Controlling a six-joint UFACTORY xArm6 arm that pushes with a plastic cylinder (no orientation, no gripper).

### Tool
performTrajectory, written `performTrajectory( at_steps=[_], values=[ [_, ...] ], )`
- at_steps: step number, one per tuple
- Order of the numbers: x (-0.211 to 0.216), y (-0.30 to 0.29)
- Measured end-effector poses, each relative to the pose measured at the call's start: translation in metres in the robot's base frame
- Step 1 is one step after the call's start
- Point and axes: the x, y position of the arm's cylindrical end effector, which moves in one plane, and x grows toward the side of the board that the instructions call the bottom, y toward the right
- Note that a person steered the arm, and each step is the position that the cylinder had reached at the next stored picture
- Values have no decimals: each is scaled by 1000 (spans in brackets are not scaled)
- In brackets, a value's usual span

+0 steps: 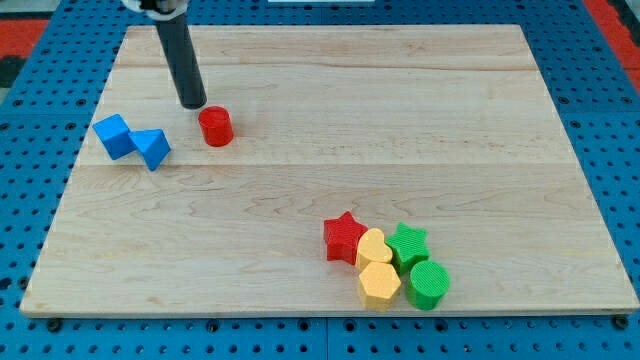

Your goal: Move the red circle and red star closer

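The red circle (215, 127) sits on the wooden board at the upper left. The red star (345, 238) lies far from it at the lower middle-right, touching a cluster of yellow and green blocks. My tip (193, 104) rests on the board just up and left of the red circle, very close to it, perhaps touching. The dark rod rises from the tip toward the view's top.
A blue cube (113, 135) and a blue triangular block (153, 148) lie at the left. A yellow heart-like block (374, 246), a yellow hexagon (379, 284), a green star (408, 242) and a green circle (428, 284) cluster beside the red star. The board's front edge (320, 310) is near them.
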Motion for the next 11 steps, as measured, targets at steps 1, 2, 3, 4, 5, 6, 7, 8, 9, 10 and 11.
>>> performTrajectory(
  at_steps=[1, 2, 3, 4, 5, 6, 7, 8, 9, 10, 11],
  values=[
    [37, 13],
    [52, 26],
    [127, 71],
    [192, 102],
    [223, 117],
    [213, 139],
    [213, 175],
    [204, 210],
    [171, 224],
    [137, 154],
    [131, 140]
  ],
)
